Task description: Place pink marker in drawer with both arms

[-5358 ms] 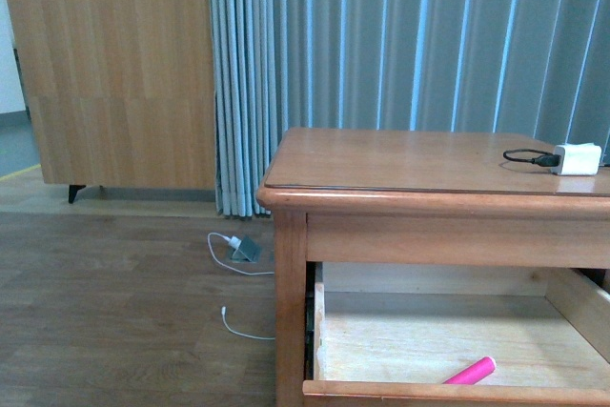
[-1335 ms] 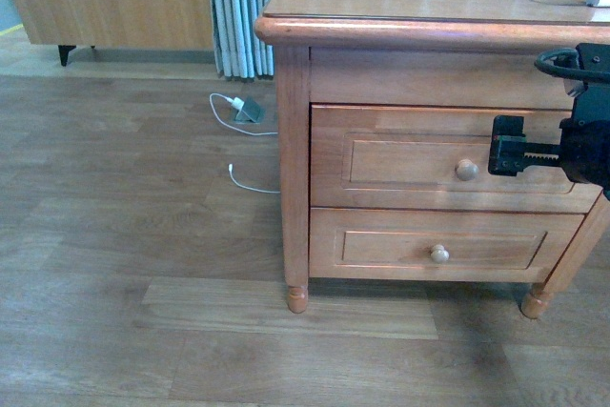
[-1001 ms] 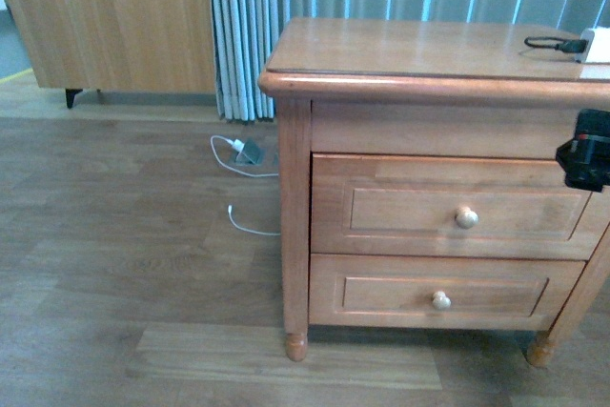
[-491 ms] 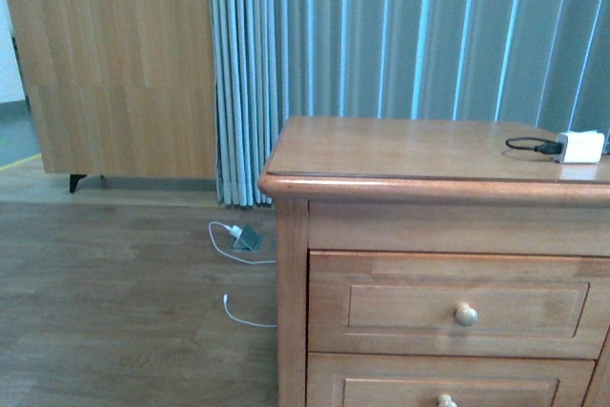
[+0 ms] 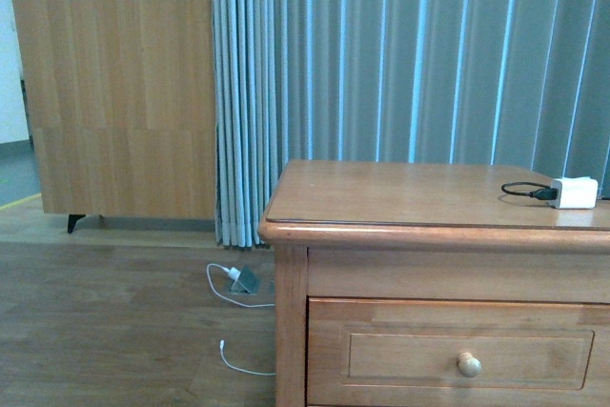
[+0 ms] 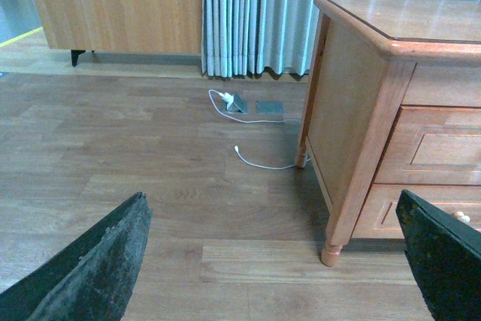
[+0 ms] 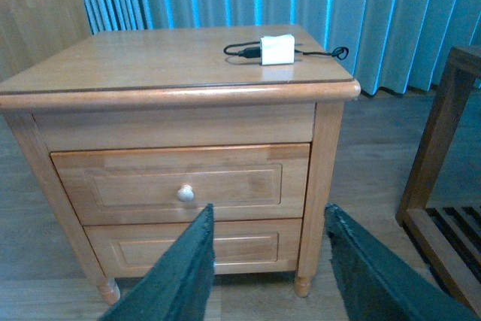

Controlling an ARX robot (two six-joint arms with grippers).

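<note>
The upper drawer (image 5: 457, 355) of the honey-brown cabinet is shut, its round knob (image 5: 468, 364) showing low in the front view. It also shows shut in the right wrist view (image 7: 180, 183) and partly in the left wrist view (image 6: 443, 152). The pink marker is out of view. My left gripper (image 6: 274, 261) is open and empty, held back over the floor left of the cabinet. My right gripper (image 7: 267, 261) is open and empty, held back in front of the cabinet. Neither arm shows in the front view.
A white charger block (image 5: 574, 192) with a black cable lies on the cabinet top (image 5: 410, 193). White cables and a small grey plug (image 5: 244, 279) lie on the floor left of the cabinet. A wooden board (image 5: 119, 107) and curtains stand behind. A wooden frame (image 7: 443, 155) stands right of the cabinet.
The drawer, open with the pink marker inside 5.4 s ago, is now shut. The right arm has left the front view, which has tilted upward, away from the drawers.
</note>
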